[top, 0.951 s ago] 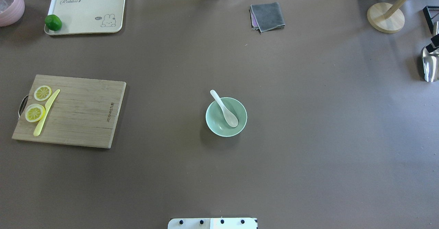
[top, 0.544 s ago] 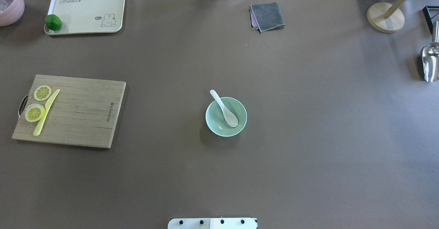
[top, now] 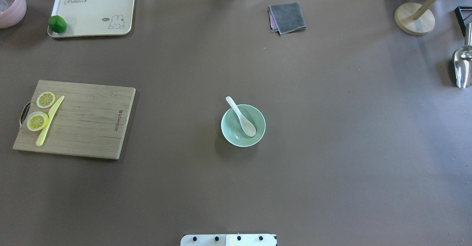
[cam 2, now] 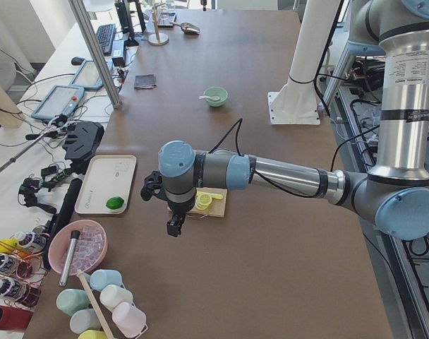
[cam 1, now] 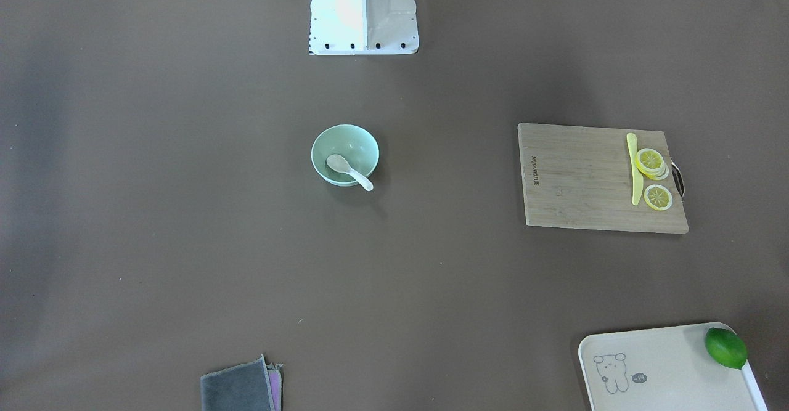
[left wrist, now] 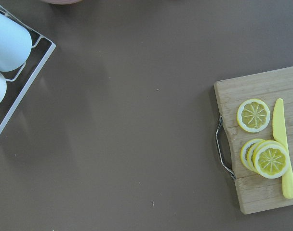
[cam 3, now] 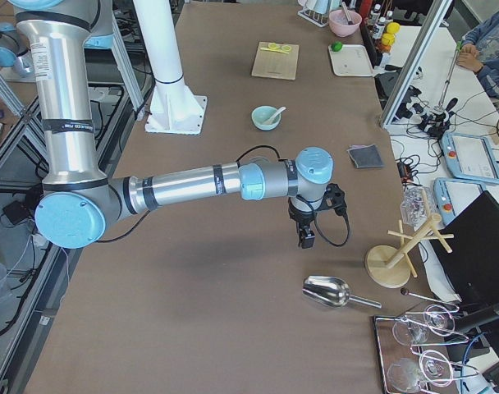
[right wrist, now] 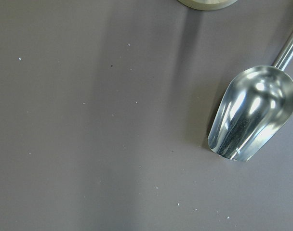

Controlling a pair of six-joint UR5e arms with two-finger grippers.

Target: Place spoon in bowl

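The white spoon [top: 241, 117] lies in the pale mint-green bowl [top: 231, 132] at the table's middle, scoop inside and handle resting over the far-left rim. Both also show in the front-facing view, spoon [cam 1: 349, 171] in bowl [cam 1: 346, 142]. Neither gripper shows in the overhead or front-facing views. The left gripper [cam 2: 173, 226] hangs over the table's left end near the cutting board. The right gripper [cam 3: 307, 240] hangs over the right end near the metal scoop. I cannot tell whether either is open or shut.
A wooden cutting board [top: 88, 122] with lemon slices [top: 37, 121] and a yellow knife [top: 49, 121] lies at the left. A tray [top: 92, 6] with a lime [top: 57, 24], a grey cloth [top: 288, 17], a wooden stand [top: 414, 18] and a metal scoop [top: 462, 67] lie along the far and right edges.
A dark part of the right gripper at the overhead view's right edge, by the scoop, has left that view. Spoon and bowl have not moved.
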